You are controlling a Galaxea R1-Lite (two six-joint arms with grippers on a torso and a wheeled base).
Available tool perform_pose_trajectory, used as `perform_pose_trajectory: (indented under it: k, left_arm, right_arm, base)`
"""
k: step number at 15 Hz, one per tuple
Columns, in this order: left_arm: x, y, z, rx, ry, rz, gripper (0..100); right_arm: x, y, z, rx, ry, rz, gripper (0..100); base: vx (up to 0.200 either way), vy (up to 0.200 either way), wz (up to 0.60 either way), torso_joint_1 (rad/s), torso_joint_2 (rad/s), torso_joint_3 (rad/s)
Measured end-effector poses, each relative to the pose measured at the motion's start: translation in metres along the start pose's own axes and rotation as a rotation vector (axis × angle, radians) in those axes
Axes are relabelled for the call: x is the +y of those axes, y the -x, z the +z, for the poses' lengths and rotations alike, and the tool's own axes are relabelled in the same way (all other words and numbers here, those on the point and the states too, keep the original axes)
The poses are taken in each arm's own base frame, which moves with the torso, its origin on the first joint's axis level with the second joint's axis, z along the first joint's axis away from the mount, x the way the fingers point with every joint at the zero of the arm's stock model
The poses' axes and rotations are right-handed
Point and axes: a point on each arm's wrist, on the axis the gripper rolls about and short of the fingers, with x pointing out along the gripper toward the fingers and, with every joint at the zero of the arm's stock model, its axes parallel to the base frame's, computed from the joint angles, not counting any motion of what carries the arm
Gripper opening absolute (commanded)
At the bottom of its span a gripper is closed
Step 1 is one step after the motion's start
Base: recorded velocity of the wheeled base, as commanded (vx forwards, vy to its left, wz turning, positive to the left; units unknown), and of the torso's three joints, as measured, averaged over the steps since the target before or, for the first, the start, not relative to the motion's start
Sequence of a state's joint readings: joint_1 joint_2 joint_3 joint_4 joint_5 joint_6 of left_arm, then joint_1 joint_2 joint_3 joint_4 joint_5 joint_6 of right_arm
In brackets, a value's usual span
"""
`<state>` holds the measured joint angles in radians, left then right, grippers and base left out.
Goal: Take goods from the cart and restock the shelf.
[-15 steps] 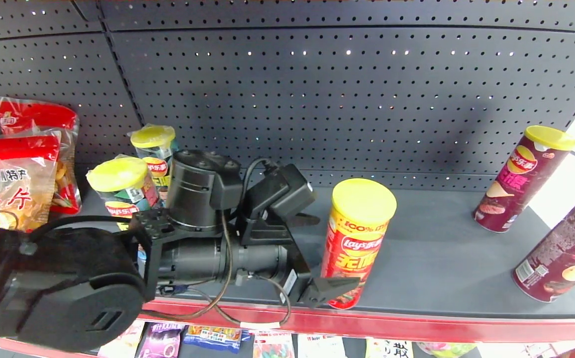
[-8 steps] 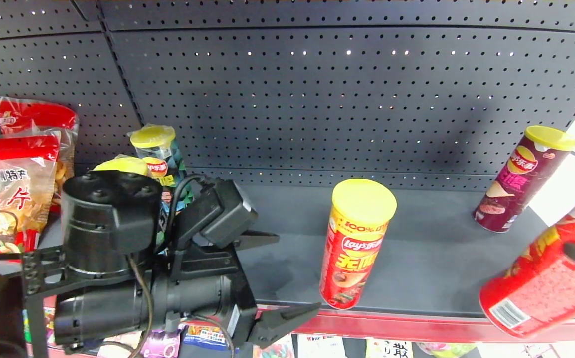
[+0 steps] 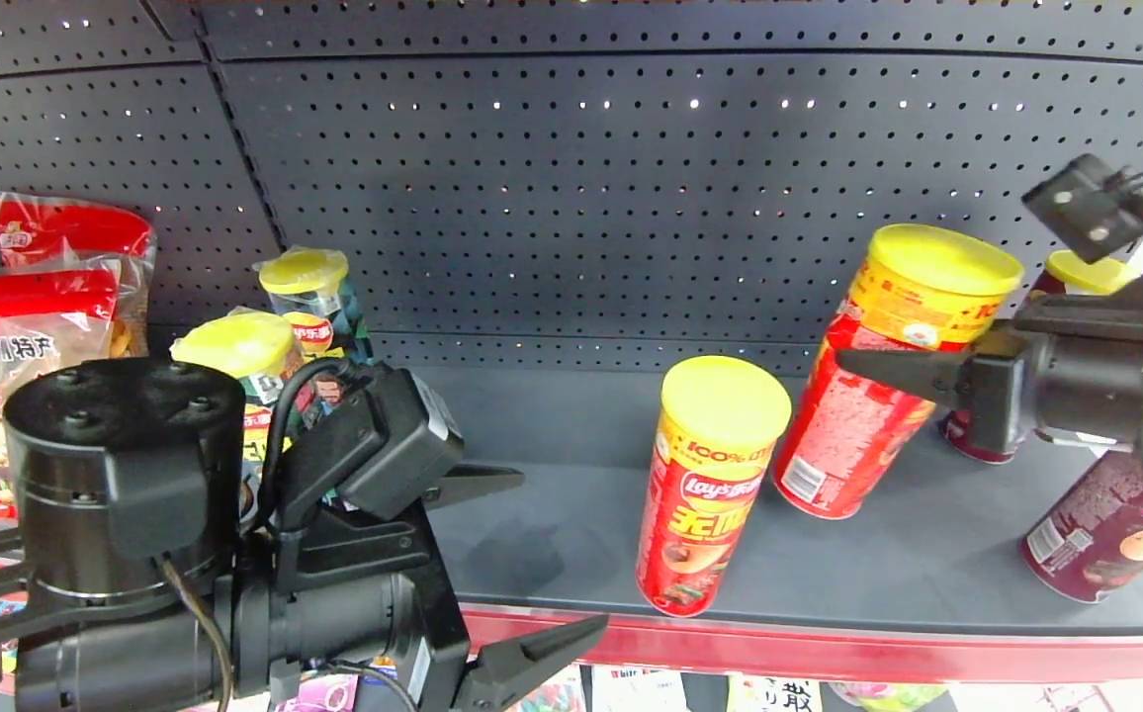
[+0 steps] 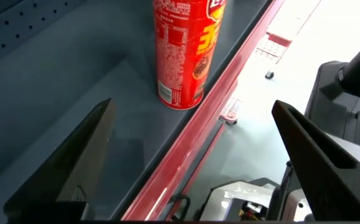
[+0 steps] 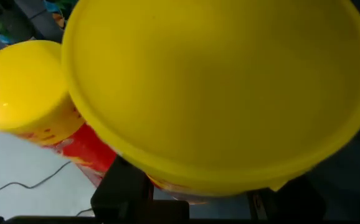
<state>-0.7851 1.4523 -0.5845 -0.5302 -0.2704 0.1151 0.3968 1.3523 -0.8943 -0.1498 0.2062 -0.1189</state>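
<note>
Head view showed me the right gripper (image 3: 888, 368) clamped on a tilted can (image 3: 843, 435), base down toward the shelf (image 3: 552, 475) just right of the upright can (image 3: 705, 485), while the left gripper (image 3: 562, 552) gaped empty.

Our left gripper (image 3: 537, 559) hangs left of the standing can (image 3: 710, 475), jaws spread wide, fingers pointing toward it. Our right gripper (image 3: 873, 364), just right of it, clamps a tilted can (image 3: 927, 287) from the side.
</note>
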Motion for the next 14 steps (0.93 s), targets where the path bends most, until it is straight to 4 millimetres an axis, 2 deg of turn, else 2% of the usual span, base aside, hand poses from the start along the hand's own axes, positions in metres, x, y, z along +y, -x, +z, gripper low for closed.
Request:
perform_pose_trajectory:
  k: [8,11,14]
  left_arm:
    - [0.0,0.0,0.001,0.0,-0.001,0.023,100]
    - [0.0,-0.001,0.001,0.003,0.002,0.037,100]
    - [0.0,-0.002,0.0,0.006,0.006,0.037,100]
  right_arm:
    - [-0.009,-0.087,0.016,0.043,0.017,0.039,0]
    - [-0.004,-0.112,0.018,0.006,0.03,0.057,0]
    - [-0.001,-0.129,0.009,0.02,0.03,0.067,0]
  base:
    - [0.0,0.0,0.0,0.0,0.0,0.0]
    - [0.0,0.0,0.0,0.0,0.0,0.0]
    - [0.0,0.0,0.0,0.0,0.0,0.0]
